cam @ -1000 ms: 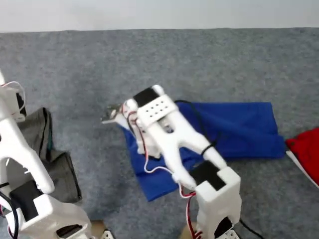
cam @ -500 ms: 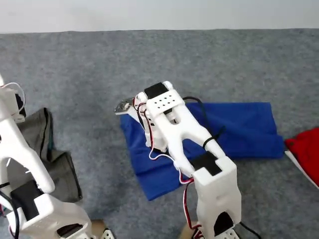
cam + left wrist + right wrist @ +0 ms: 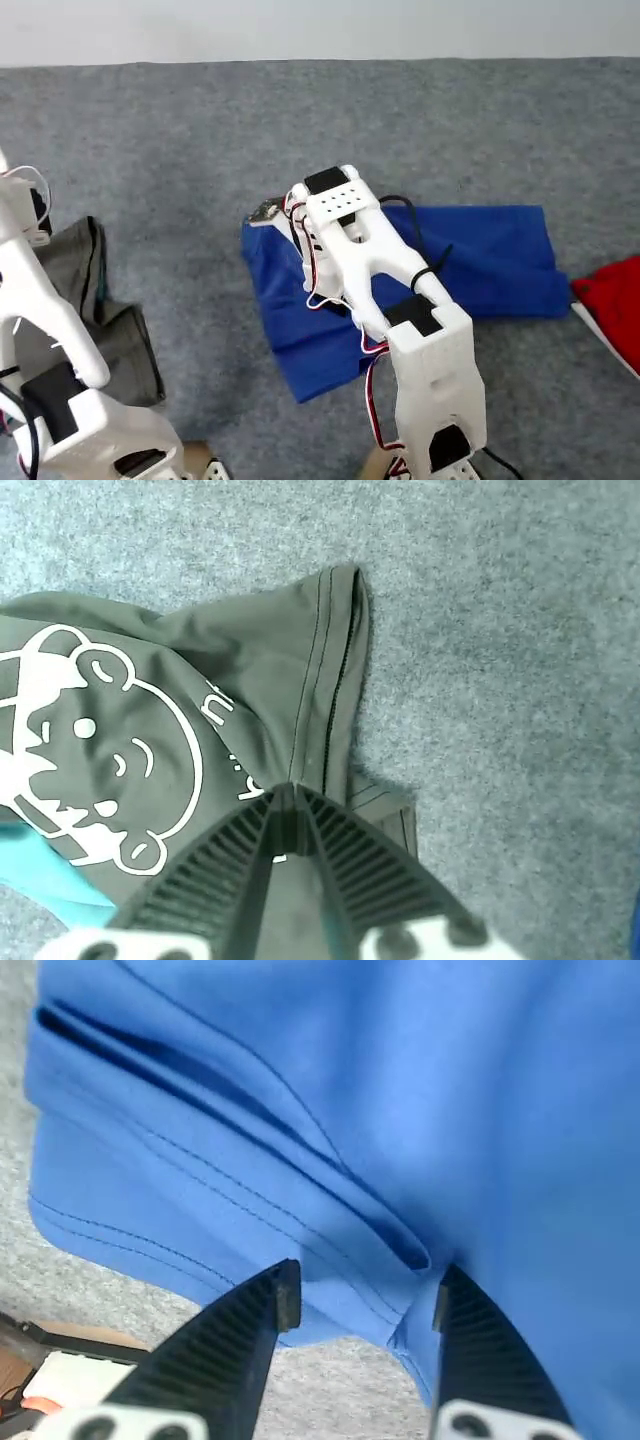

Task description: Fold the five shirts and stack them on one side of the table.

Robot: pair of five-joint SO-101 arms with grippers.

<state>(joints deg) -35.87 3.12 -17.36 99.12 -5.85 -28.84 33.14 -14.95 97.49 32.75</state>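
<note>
Right jaws gape over the blue shirt (image 3: 480, 262), red shirt (image 3: 612, 296) near — left jaws clenched over the grey shirt (image 3: 210, 670).

We saw white print on the dark shirt (image 3: 250, 670). It was a drawing of a bear's face (image 3: 90, 750). Beside it stood a few white letters (image 3: 222, 742). A fold in the cloth hid part of them, so we could not read any word. We could not read any numbers or labels anywhere.
</note>
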